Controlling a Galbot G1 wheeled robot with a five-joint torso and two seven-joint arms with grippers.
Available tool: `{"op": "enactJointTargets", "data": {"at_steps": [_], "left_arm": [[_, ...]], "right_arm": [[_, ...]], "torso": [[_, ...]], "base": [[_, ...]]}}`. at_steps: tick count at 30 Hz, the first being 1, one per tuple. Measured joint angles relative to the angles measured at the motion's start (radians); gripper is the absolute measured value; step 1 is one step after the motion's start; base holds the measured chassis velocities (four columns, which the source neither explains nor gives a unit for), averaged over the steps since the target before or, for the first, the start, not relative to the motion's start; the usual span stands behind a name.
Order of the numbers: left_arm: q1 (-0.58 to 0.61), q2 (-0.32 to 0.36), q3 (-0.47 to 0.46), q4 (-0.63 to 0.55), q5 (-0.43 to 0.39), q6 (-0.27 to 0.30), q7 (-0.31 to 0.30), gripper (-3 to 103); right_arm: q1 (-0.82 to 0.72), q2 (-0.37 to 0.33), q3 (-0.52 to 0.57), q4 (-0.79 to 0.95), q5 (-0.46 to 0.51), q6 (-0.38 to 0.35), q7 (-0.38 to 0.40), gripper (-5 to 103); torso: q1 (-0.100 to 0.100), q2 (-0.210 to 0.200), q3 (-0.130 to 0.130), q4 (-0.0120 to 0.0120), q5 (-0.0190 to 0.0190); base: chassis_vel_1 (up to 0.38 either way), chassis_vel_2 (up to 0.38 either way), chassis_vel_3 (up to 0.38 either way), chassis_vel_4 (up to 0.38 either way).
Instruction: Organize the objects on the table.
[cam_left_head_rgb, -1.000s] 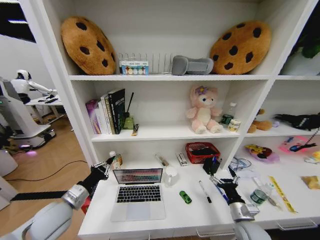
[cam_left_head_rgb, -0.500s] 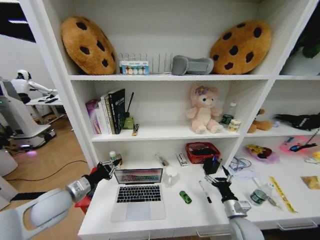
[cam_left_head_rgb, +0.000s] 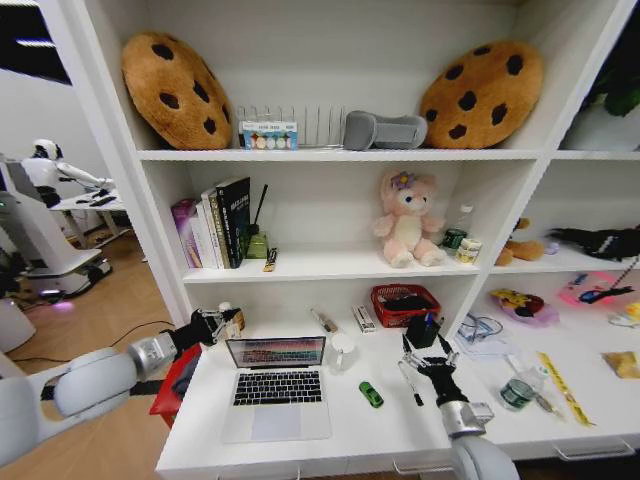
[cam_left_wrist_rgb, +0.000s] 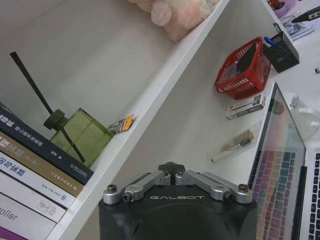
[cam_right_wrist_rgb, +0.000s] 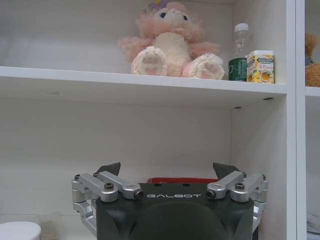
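Laptop: open silver laptop (cam_left_head_rgb: 277, 390) on the long white desk (cam_left_head_rgb: 400, 425), toward its left end; lit screen upright and facing the robot, black keyboard in front of it, long side running along the desk's front edge.
Toy car: tiny green toy car (cam_left_head_rgb: 371, 394) just right of the laptop, long axis slanting from back-left to front-right; which end is the nose cannot be told.
Pen: black pen (cam_left_head_rgb: 410, 383) right of the car, lying nearly front to back, far end tipped slightly left.
Bottle: small clear bottle with a green label (cam_left_head_rgb: 519, 388) farther right on the desk, upright.
Left gripper: left gripper (cam_left_head_rgb: 222, 324) above the desk's left end, level with the top of the laptop screen; in the left wrist view its fingers (cam_left_wrist_rgb: 171, 166) are pressed together, holding nothing.
Right gripper: right gripper (cam_left_head_rgb: 428, 350) above the desk just right of the black pen; jaws spread wide with nothing between them, as the right wrist view shows (cam_right_wrist_rgb: 170, 170).
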Motion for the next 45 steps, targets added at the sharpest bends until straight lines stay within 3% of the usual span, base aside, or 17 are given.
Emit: {"op": "enactJointTargets", "data": {"at_steps": [13,20,27,34,45], "left_arm": [[0.006,0.011,-0.007,0.049,0.029,-0.008,0.012,0],[0.02,0.04,-0.005,-0.031,0.087,0.01,0.027,0],[0.038,0.018,0.027,-0.064,0.127,0.046,0.02,0],[0.059,-0.009,0.045,0.01,0.152,0.048,0.022,0],[0.121,0.02,0.02,0.023,0.166,0.048,0.035,0]], "right_arm": [[0.003,0.002,-0.015,-0.004,-0.006,0.001,0.002,100],[0.014,0.006,-0.019,-0.015,-0.007,0.001,0.004,100],[0.019,0.009,-0.013,-0.025,0.004,0.001,0.004,100],[0.017,0.012,-0.004,-0.027,0.009,0.004,0.004,100],[0.011,0.028,-0.004,-0.028,-0.002,0.004,0.004,100]], "torso": [[0.0,0.0,0.0,0.0,-0.0001],[0.0,0.0,0.0,-0.0004,0.0003],[0.0,0.0,0.0,0.0001,0.0],[0.0,0.0,0.0,0.0,-0.0001],[0.0,0.0,0.0,0.0001,-0.0001]], "base": [[0.0,0.0,0.0,0.0],[0.0,0.0,0.0,0.0],[0.0,0.0,0.0,0.0],[0.0,0.0,0.0,0.0],[0.0,0.0,0.0,0.0]]}}
